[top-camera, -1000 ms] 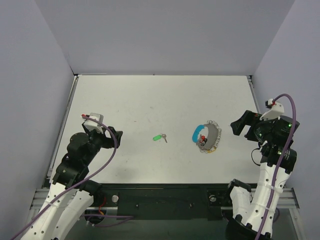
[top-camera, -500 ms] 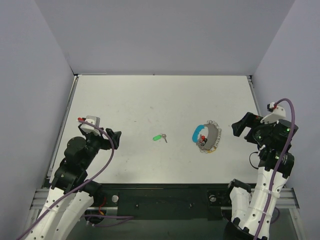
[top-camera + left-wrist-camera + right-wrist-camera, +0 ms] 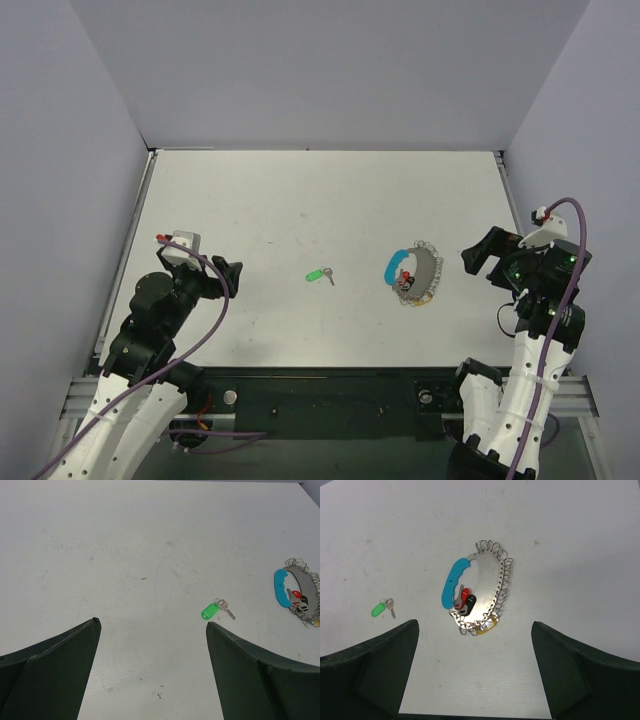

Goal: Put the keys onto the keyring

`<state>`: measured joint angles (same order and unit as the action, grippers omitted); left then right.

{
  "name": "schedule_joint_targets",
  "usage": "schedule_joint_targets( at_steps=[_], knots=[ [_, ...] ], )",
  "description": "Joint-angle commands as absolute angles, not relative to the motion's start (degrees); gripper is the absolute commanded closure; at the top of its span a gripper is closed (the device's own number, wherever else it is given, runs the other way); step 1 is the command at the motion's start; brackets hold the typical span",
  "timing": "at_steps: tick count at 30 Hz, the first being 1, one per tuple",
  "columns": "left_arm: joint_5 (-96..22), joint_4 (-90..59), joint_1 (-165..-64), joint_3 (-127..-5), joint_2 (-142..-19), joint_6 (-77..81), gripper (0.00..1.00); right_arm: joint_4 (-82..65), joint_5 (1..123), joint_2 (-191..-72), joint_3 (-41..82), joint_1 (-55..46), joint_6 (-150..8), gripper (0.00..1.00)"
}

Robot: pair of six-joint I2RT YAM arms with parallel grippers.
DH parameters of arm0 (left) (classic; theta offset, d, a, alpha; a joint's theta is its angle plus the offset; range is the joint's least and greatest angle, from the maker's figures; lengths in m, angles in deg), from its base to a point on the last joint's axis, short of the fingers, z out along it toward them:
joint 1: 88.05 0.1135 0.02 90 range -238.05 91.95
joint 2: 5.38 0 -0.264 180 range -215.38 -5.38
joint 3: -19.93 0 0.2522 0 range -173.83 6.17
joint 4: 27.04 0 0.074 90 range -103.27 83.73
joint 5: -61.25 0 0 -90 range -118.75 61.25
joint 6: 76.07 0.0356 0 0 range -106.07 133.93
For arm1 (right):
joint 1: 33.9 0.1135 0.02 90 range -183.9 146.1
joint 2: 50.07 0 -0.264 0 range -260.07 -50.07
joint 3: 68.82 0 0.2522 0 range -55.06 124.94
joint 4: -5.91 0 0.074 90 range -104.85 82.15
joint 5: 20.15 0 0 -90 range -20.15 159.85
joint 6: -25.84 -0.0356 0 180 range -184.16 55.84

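Bright, even, diffuse light; faint soft shadows; all three views sharp and clear.

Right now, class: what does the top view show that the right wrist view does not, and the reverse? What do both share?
Top only: the left gripper, open, and the grey walls.
Right wrist only: a black tag on the keyring, beside the red tag, clear enough to tell apart.
Both: the green key, lying apart from the keyring, and the white table.
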<state>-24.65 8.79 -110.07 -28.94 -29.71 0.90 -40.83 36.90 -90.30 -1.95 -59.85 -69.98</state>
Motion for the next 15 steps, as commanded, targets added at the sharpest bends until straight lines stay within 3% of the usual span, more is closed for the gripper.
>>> schedule_joint_targets(
  at_steps=[1,15],
  knots=[
    [-24.1,6.1,-109.8,-29.1,-29.8,0.9,0.03,-38.4,36.9,-90.7,-2.6,-60.4,-69.9,0.11],
    [-23.7,6.3,-109.8,-29.1,-29.5,1.1,0.03,-37.7,36.8,-91.3,-3.9,-60.7,-67.8,0.11]
  ],
)
